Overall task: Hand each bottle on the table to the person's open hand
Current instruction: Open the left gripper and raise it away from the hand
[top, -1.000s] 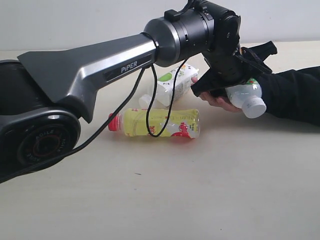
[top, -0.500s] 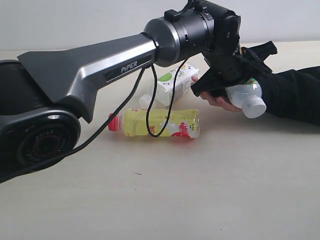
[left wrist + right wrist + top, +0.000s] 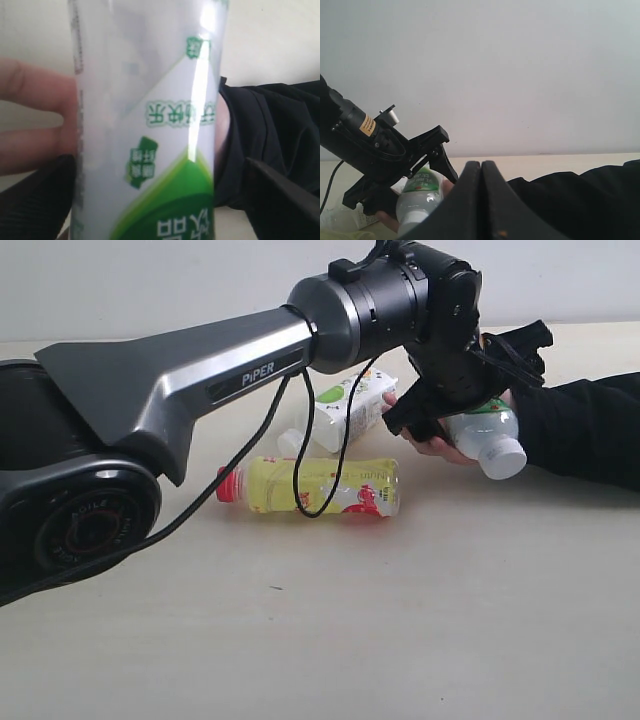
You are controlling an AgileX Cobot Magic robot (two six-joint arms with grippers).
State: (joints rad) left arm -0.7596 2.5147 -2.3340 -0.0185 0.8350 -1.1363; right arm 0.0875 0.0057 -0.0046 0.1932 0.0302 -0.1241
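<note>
My left gripper point(image 3: 472, 400) point(image 3: 157, 170) reaches over the person's open hand point(image 3: 432, 444), its jaws spread around the clear bottle with the green-white label and white cap point(image 3: 487, 438) point(image 3: 150, 125). That bottle lies in the palm, cap toward the camera. In the left wrist view a gap shows between the bottle and one finger, and bare human fingers point(image 3: 35, 95) lie behind it. The yellow bottle point(image 3: 320, 485) lies on its side on the table point(image 3: 450, 620). The squarish white bottle with the green leaf point(image 3: 345, 410) sits behind it. The red-labelled clear bottle is hidden. My right gripper point(image 3: 481, 167) is shut and empty.
The person's arm in a black sleeve point(image 3: 590, 430) stretches in from the right edge. The big left arm body point(image 3: 170, 390) and its black cable point(image 3: 300, 460) cross in front of the bottles. A pale wall runs behind the table.
The left gripper's jaws have parted slightly, and the green-white bottle has slid a little lower and leftward into the palm. The bottles on the table have not moved.
</note>
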